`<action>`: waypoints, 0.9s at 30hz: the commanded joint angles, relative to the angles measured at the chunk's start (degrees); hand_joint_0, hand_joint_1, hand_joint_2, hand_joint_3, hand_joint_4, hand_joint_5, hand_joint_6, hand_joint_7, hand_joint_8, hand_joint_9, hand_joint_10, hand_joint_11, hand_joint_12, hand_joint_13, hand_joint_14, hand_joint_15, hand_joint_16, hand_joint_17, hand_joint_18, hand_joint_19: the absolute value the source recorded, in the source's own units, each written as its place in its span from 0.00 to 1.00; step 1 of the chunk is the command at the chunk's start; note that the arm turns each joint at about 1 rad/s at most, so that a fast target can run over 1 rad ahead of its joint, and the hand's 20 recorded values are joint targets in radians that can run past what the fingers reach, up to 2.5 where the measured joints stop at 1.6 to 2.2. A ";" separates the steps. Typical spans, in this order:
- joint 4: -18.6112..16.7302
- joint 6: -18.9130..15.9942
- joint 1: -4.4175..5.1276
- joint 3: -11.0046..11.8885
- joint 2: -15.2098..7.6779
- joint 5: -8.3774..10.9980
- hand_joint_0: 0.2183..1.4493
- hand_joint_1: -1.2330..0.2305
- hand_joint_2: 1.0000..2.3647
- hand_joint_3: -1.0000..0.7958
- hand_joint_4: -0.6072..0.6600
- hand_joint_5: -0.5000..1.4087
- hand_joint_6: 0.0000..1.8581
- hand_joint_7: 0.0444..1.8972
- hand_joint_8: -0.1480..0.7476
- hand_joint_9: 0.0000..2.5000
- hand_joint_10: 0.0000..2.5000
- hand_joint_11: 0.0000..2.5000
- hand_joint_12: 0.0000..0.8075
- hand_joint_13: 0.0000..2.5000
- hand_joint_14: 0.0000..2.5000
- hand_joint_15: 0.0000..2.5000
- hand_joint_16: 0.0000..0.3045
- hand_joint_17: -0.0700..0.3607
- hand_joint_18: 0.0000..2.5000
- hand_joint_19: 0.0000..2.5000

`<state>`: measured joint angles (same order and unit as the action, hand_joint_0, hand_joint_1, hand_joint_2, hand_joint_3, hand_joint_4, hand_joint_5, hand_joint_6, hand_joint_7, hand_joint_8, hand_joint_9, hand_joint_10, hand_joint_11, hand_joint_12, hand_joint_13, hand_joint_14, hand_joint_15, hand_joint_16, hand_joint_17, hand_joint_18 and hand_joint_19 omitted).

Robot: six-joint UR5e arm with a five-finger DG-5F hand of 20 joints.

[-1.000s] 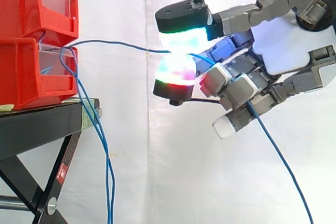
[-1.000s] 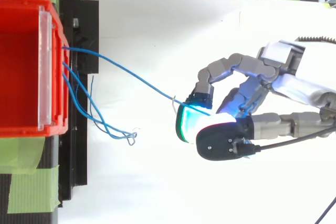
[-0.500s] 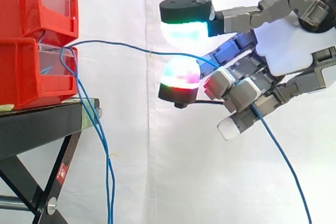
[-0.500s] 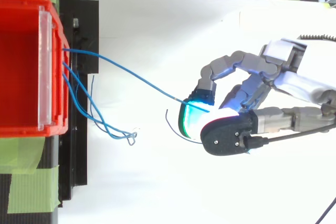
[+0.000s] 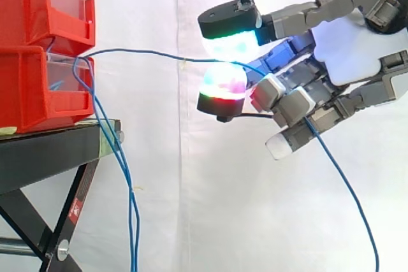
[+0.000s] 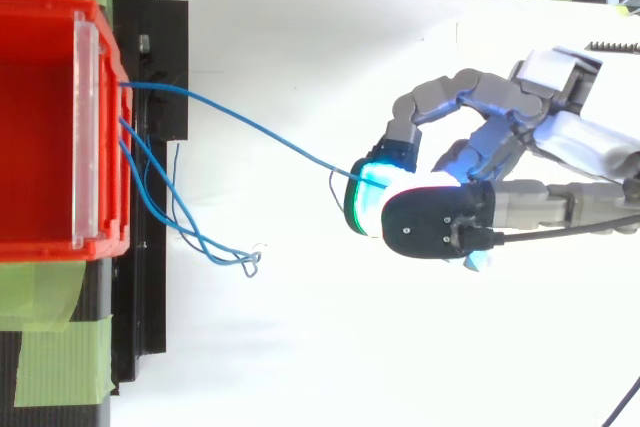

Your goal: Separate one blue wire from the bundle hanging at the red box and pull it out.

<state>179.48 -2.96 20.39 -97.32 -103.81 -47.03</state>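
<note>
hand (image 5: pixel 350 46) has drawn blue wire (image 5: pixel 146 55) farther from red box (image 5: pixel 32 90).

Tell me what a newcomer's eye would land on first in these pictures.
First, the hand at the right of the side view, its glowing fingertips pinching a blue wire that stretches nearly level away from it. Next, the stacked red bins on the black stand at the left, where that wire begins and the other blue wires hang down in a loose bundle.
</note>
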 commanded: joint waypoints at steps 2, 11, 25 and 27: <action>0.00 0.15 0.00 0.03 0.71 0.18 0.31 0.37 0.01 0.50 0.58 0.17 0.47 0.52 0.62 0.49 0.01 0.49 0.57 0.55 0.01 0.46 0.20 0.48 0.34 0.23; 0.00 1.29 0.00 -0.06 1.50 0.89 0.31 0.35 0.01 0.55 0.54 0.18 0.47 0.53 0.65 0.51 0.01 0.49 0.61 0.56 0.01 0.45 0.22 0.50 0.35 0.21; 0.35 1.91 0.00 -0.06 2.56 0.98 0.32 0.32 0.00 0.58 0.52 0.19 0.47 0.58 0.66 0.52 0.01 0.49 0.64 0.51 0.01 0.41 0.22 0.52 0.35 0.19; 0.61 2.00 0.00 -0.06 2.56 1.15 0.32 0.32 0.00 0.58 0.53 0.19 0.47 0.59 0.67 0.52 0.01 0.48 0.65 0.51 0.01 0.40 0.23 0.52 0.35 0.18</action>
<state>179.80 -1.12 20.39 -97.32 -101.41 -46.02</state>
